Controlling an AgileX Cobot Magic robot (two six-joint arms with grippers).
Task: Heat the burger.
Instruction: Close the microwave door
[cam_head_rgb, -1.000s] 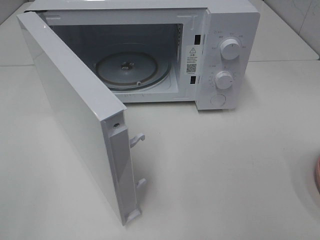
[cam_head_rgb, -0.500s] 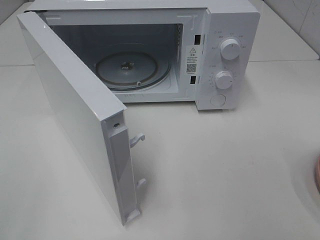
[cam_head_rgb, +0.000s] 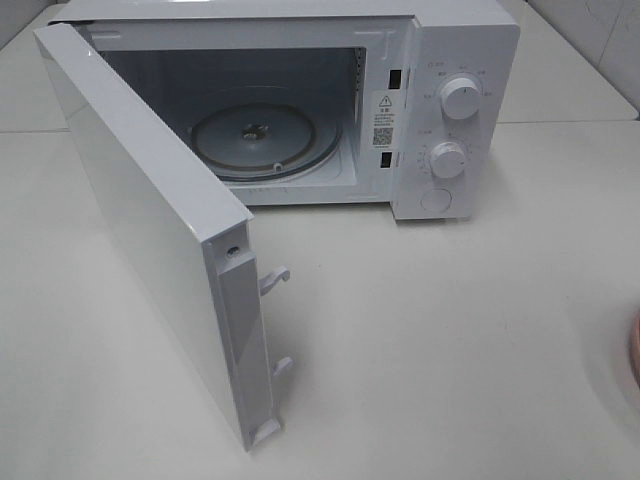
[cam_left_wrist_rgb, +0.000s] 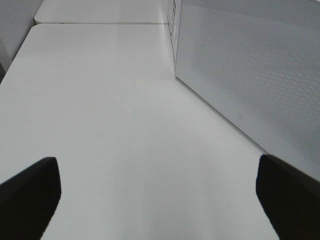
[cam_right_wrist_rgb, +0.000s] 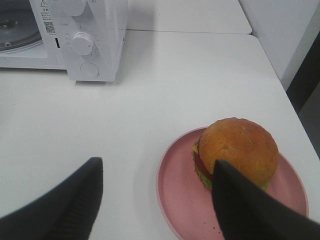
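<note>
Burger: the burger (cam_right_wrist_rgb: 237, 150) sits on a pink plate (cam_right_wrist_rgb: 177, 197) on the white table (cam_right_wrist_rgb: 165, 95). Its bun is round and shiny brown. Red, yellow and green bits peek out at the side.

Where it is: off to the right of the microwave (cam_head_rgb: 440, 110), well apart from it. The high camera shows only a thin pink edge of the plate (cam_head_rgb: 634, 350) at its right side, and no burger.

Right gripper: the right gripper (cam_right_wrist_rgb: 157, 200) hangs above the plate, open wide and holding nothing. One dark finger (cam_right_wrist_rgb: 245, 205) is in front of the burger. The other is over bare table.

Left gripper: the left gripper (cam_left_wrist_rgb: 157, 195) is open wide too, with nothing in it. It looks along the table beside the door (cam_left_wrist_rgb: 250, 70).

Microwave: the door (cam_head_rgb: 150, 220) is swung wide open. The glass tray (cam_head_rgb: 265, 140) inside has nothing on it. Two knobs (cam_head_rgb: 460, 97) are on the front.

Step now: I think the right gripper should pick up the burger.

How to do it well: move so the burger is right between the two fingers. Go down low and squeeze the sides softly, so the bun does not squash or slide off. Lift straight up so the plate stays put. Then carry it through the open door and set it in the middle of the glass tray.
</note>
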